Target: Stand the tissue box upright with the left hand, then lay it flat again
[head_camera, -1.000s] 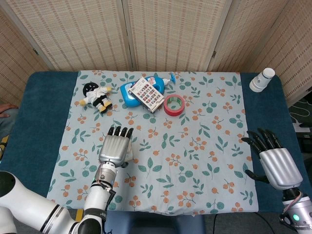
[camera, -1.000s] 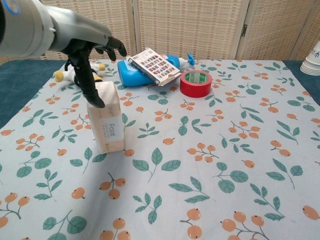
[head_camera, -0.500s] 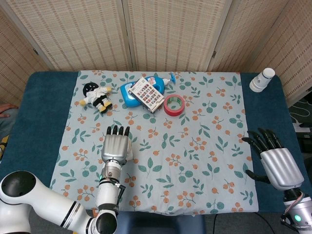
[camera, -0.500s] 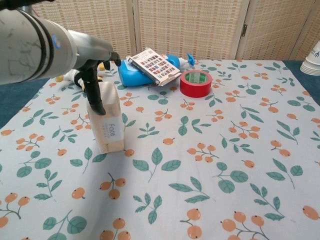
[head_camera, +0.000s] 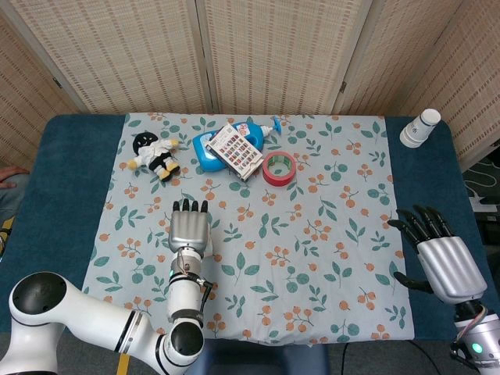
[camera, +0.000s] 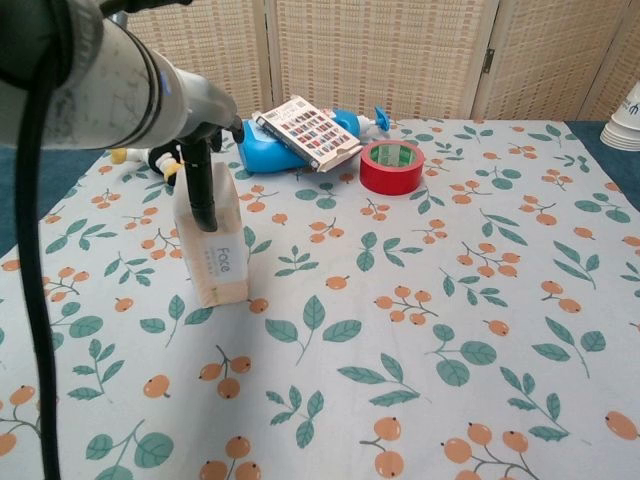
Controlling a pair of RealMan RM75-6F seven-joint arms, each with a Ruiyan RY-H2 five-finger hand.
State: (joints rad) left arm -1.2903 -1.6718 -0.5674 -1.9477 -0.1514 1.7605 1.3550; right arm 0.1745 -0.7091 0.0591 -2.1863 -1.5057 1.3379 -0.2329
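Observation:
The tissue box [camera: 213, 250] stands upright on the floral cloth, left of centre, its "Face" print turned toward the chest view. My left hand [head_camera: 190, 230] sits on top of it and hides it in the head view. One dark finger [camera: 204, 195] runs down the box's near face while the others curl over the far side, so the hand grips the top. My right hand [head_camera: 439, 255] hovers at the table's right edge, fingers spread and holding nothing.
At the back lie a blue bottle [camera: 272, 150] with a printed booklet [camera: 308, 130] on it, a red tape roll [camera: 392, 166] and a plush doll [head_camera: 155, 154]. Stacked paper cups [head_camera: 420, 127] stand at the far right corner.
My left forearm has swung rightward, now lining up straight behind the hand. The box stays upright in the same spot. The right hand has not moved.

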